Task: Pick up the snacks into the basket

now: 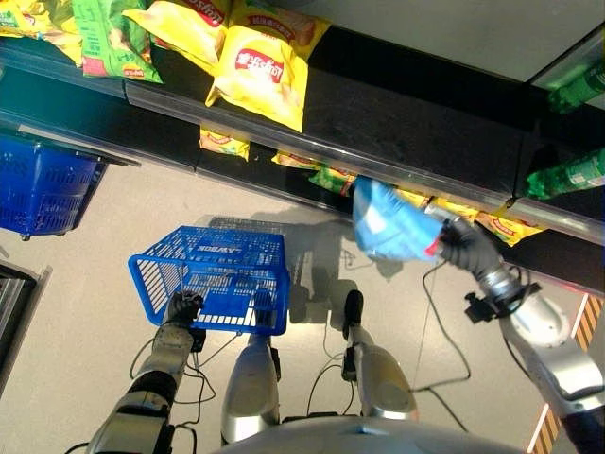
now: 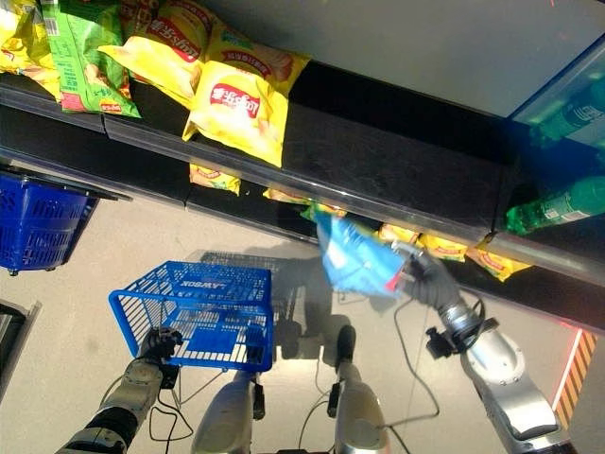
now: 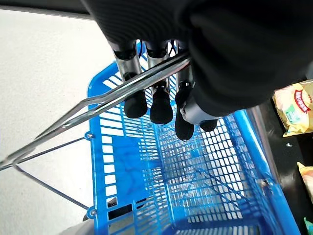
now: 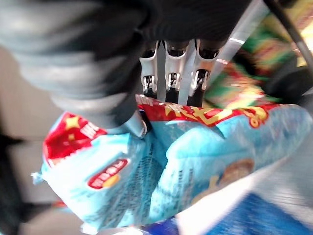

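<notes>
Holding a light blue snack bag (image 1: pixel 389 223) pinched in my right hand (image 1: pixel 458 242) just off the shelf (image 1: pixel 416 132); my left hand (image 3: pixel 161 93) curls round the blue basket (image 1: pixel 217 276)'s wire handle (image 3: pixel 98 103), palm hidden under its cover.
</notes>
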Robot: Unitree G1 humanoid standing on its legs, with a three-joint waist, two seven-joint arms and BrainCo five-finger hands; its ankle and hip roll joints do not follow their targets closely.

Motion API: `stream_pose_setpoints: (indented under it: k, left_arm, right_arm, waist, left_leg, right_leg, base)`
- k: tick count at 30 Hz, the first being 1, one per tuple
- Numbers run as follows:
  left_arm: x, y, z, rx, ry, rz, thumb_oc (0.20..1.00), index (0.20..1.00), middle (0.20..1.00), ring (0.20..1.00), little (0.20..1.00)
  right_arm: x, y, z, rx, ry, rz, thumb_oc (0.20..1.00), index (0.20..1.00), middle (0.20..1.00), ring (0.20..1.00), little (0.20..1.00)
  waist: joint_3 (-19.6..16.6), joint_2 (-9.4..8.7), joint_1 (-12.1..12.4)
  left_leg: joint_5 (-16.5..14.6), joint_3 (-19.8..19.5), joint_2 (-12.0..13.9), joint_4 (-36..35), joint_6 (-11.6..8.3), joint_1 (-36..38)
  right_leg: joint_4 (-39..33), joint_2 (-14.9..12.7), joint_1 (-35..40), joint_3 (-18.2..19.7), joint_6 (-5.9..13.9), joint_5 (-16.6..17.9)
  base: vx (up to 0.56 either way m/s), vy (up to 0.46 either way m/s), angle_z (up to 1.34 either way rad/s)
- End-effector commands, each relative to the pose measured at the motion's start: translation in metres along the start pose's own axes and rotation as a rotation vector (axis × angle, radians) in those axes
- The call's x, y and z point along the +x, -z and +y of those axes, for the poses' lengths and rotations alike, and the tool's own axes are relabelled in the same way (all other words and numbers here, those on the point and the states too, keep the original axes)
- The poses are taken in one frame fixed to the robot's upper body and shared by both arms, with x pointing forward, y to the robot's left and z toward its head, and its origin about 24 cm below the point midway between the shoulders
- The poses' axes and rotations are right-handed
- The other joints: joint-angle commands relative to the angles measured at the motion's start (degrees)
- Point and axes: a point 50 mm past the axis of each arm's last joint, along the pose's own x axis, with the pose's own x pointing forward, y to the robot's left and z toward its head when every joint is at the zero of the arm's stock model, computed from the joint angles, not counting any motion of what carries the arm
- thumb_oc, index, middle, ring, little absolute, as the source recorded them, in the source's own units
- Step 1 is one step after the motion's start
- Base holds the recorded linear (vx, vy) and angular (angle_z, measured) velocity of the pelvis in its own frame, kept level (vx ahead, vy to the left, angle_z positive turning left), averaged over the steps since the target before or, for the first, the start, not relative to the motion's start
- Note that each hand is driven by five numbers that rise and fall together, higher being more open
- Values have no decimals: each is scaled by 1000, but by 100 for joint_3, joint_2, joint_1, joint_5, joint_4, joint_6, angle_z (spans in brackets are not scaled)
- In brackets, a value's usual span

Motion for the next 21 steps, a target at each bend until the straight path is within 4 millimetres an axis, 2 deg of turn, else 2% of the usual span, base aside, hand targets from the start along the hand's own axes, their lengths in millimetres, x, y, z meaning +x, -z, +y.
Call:
stream_pose_setpoints:
  k: [1,4,5,6,7,8,9,10,11,13,14,15,16,17,18,21]
  left_arm:
    - [-4,24,10,-100,-62,89,200,200,200,200,200]
    - [0,-2,9,-155,-63,-5,200,200,200,200,200]
    - [1,-2,9,-156,-65,-5,200,200,200,200,200]
    - [3,-29,4,-171,-43,-101,200,200,200,200,200]
    - [3,-39,1,-186,-30,-140,200,200,200,200,200]
    - [10,-95,-20,-145,-16,-249,200,200,200,200,200]
    - [5,-109,-48,-165,51,-259,200,200,200,200,200]
    - [-10,-130,-63,-182,100,-384,200,200,200,200,200]
    - [-21,-140,-72,-193,128,-454,200,200,200,200,200]
    - [-36,-158,-92,-184,223,-540,200,200,200,200,200]
    - [-42,-168,-98,-197,248,-569,200,200,200,200,200]
    - [-42,-168,-97,-197,247,-570,200,200,200,200,200]
    - [-51,-184,-109,-197,299,-615,200,200,200,200,200]
    - [-51,-184,-109,-197,298,-616,200,200,200,200,200]
    - [-63,-202,-123,-190,353,-665,200,200,200,200,200]
    - [-82,-224,-140,-171,413,-743,200,200,200,200,200]
  right_arm:
    - [-5,20,5,-142,-23,107,200,200,200,200,200]
    - [-6,64,10,-210,-5,302,200,200,200,200,200]
    - [-5,64,11,-211,-5,299,200,200,200,200,200]
    - [2,84,15,-297,-1,394,200,200,200,200,200]
    - [11,84,15,-332,3,391,200,200,200,200,200]
    - [30,90,34,-404,-70,400,200,200,200,200,200]
    - [39,88,36,-444,-66,389,200,200,200,200,200]
    - [45,89,37,-479,-54,391,200,200,200,200,200]
    - [49,94,39,-474,-44,424,200,200,200,200,200]
    - [68,87,50,-468,-48,401,200,200,200,200,200]
    - [76,84,52,-468,-43,397,200,200,200,200,200]
    - [77,83,52,-468,-43,395,200,200,200,200,200]
    - [93,73,60,-476,-49,364,200,200,200,200,200]
    - [93,73,60,-476,-49,363,200,200,200,200,200]
    - [109,65,66,-471,-41,352,200,200,200,200,200]
    - [128,46,76,-475,-42,285,200,200,200,200,200]
  waist:
    - [-112,43,-38]
    - [-28,52,-56]
    - [-23,44,-60]
    - [34,68,-54]
    - [65,71,-48]
    - [97,-6,-153]
    - [111,-52,-174]
    - [134,-43,-144]
    - [182,-6,-113]
    - [276,31,-86]
    - [322,52,-65]
    - [327,50,-69]
    - [400,77,-48]
    - [403,76,-51]
    - [467,96,-37]
    - [578,108,-22]
  left_leg:
    - [-13,-75,-378,-37,258,-180]
    - [36,-81,-343,-37,234,-255]
    - [36,-81,-342,-37,233,-256]
    - [70,-88,-324,-37,229,-318]
    - [88,-99,-316,-37,226,-355]
    - [101,-59,-281,-37,200,-393]
    - [90,-48,-260,-37,201,-395]
    - [129,-83,-265,-37,217,-492]
    - [133,-115,-263,-37,222,-511]
    - [202,-155,-255,-37,214,-606]
    - [225,-171,-251,-37,211,-640]
    - [226,-173,-250,-37,211,-642]
    - [260,-192,-239,-37,203,-718]
    - [261,-194,-239,-37,203,-722]
    - [290,-218,-227,-37,192,-791]
    - [324,-241,-219,-37,169,-875]
  right_leg:
    - [355,88,-434,75,214,113]
    - [361,107,-517,84,200,134]
    - [363,108,-519,85,200,134]
    - [369,123,-588,91,194,157]
    - [368,133,-620,93,190,165]
    - [386,159,-691,120,182,168]
    - [395,175,-715,144,174,161]
    - [393,169,-794,126,167,200]
    - [397,169,-794,115,159,196]
    - [408,163,-884,77,148,214]
    - [424,164,-923,55,145,216]
    - [428,165,-926,53,144,215]
    - [450,161,-992,36,131,222]
    - [453,161,-997,35,130,221]
    - [474,155,-1065,8,124,228]
    - [508,147,-1151,-37,118,239]
  base:
    - [-36,-45,-2]
    - [-41,-38,-4]
    - [-52,-43,-5]
    - [-52,-44,-8]
    - [-76,-59,-12]
    - [-43,-48,-12]
    - [-55,-74,-3]
    - [-39,-73,-3]
    - [-57,-68,-5]
    - [-51,-42,-3]
    - [-34,-31,4]
    - [-47,-34,1]
    - [-32,-21,1]
    - [-65,-41,3]
    - [-42,-27,2]
    - [-40,-37,5]
